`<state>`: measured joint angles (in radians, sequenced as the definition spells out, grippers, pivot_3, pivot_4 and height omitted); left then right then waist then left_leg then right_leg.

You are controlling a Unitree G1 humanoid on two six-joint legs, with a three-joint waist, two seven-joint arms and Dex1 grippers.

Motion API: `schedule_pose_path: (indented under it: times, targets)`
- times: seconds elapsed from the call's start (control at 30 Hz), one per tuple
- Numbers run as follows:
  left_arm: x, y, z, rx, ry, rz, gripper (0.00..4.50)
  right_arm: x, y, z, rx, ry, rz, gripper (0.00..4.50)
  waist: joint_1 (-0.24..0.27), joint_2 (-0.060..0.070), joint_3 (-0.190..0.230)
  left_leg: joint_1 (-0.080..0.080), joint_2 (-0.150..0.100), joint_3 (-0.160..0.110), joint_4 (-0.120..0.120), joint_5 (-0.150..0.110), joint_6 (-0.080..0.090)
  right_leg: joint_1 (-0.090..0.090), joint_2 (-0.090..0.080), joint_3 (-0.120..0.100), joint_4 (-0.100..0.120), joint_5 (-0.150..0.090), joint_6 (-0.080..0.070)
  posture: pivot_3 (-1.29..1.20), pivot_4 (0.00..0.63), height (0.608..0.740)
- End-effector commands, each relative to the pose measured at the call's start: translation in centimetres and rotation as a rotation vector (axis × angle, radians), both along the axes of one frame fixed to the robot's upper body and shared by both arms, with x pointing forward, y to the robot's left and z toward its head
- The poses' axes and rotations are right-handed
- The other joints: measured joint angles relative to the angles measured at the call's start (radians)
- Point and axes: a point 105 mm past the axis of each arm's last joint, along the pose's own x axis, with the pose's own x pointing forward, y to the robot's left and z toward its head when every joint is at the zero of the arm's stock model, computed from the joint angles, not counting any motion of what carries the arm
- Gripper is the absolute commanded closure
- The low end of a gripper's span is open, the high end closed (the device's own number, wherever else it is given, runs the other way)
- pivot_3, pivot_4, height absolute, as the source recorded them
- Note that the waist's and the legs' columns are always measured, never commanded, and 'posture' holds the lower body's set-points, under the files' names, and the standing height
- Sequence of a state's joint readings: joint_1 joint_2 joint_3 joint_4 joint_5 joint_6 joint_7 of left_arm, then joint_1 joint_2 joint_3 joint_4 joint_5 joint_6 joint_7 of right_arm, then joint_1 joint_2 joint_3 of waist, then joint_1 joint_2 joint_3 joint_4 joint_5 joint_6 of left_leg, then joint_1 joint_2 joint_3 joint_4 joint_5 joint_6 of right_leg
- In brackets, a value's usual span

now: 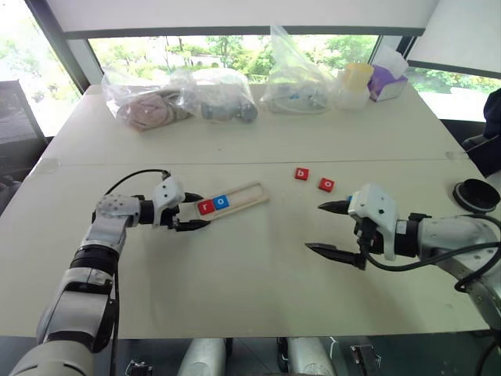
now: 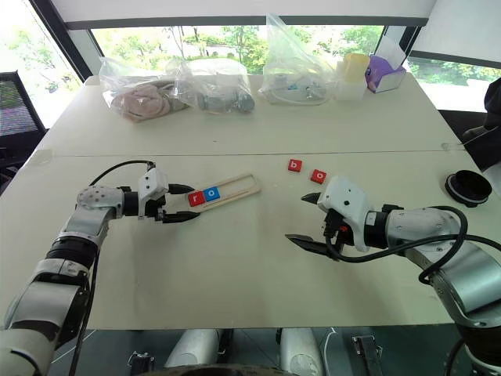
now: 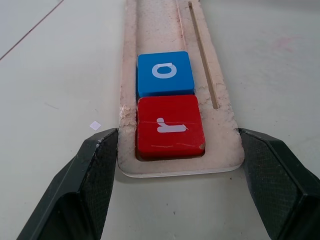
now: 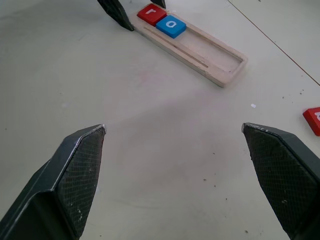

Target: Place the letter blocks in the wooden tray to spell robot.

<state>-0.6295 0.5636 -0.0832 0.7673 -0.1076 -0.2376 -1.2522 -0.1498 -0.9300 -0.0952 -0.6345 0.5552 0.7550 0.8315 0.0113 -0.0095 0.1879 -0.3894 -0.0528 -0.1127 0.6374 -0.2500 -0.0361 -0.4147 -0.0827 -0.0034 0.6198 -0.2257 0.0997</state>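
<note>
Your left gripper (image 1: pixel 190 217) is closing on the wooden tray's (image 1: pixel 243 197) left end; r (image 1: pixel 206 207) and o (image 1: pixel 221 202) sit inside. Right gripper (image 1: pixel 331 228) hangs spread, nearer than loose b (image 1: pixel 301 174). Tugging the tray could spill them

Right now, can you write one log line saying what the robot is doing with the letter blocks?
left gripper: closing on wooden tray end | tray: red r, blue o | loose on table: red b, red o | right gripper: open, holding nothing
</note>
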Motion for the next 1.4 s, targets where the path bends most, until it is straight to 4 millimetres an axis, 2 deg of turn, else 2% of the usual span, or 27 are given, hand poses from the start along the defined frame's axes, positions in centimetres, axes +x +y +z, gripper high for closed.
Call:
schedule_pose_path:
  times: [0.03,0.3,0.6,0.87,1.1,1.4]
  targets:
    - [-1.0,0.5,-2.0,0.046,0.029,0.002,1.35,-0.1,0.4,1.3,-0.008,-0.064,0.028,0.00,0.000,0.000,0.000,0.000,0.000,0.000,0.000,0.000,0.000,0.000,0.000,0.000,0.000,0.000,0.000,0.00,0.150,0.740]
    - [-2.6,-2.3,-2.3,0.064,0.040,-0.149,1.35,0.1,0.4,1.4,-0.013,-0.074,0.022,0.00,0.001,0.000,0.000,0.000,0.000,0.000,0.000,0.000,0.001,0.000,-0.001,0.000,-0.002,0.000,0.000,0.00,0.150,0.740]
    - [-2.9,-5.8,-0.7,0.072,0.096,-0.302,1.35,0.5,0.4,1.5,-0.011,-0.087,0.012,0.00,0.003,0.000,0.000,-0.001,-0.002,0.000,0.001,-0.001,0.001,0.003,-0.001,0.000,-0.005,0.000,0.001,0.00,0.150,0.740]
    - [-4.2,-9.3,-0.3,0.097,0.082,-0.441,1.35,0.2,0.3,1.5,-0.001,-0.095,-0.011,0.00,0.001,0.000,0.000,-0.001,-0.002,0.000,0.001,-0.001,0.001,0.003,-0.001,0.000,-0.005,0.000,0.001,0.00,0.150,0.740]
    - [-5.3,-9.3,-0.9,0.148,0.067,-0.476,1.35,0.0,0.3,1.3,0.002,-0.096,-0.022,0.00,0.000,0.000,0.000,-0.001,-0.002,0.000,0.001,-0.001,0.002,0.002,-0.001,0.000,-0.005,0.000,0.001,0.00,0.150,0.740]
    - [-5.9,-8.8,-1.0,0.154,0.070,-0.396,1.35,-0.1,0.4,1.0,0.004,-0.093,-0.026,0.00,-0.001,0.000,0.000,-0.001,-0.001,0.000,0.001,-0.001,0.002,0.002,-0.001,0.000,-0.005,0.000,0.001,0.00,0.150,0.740]
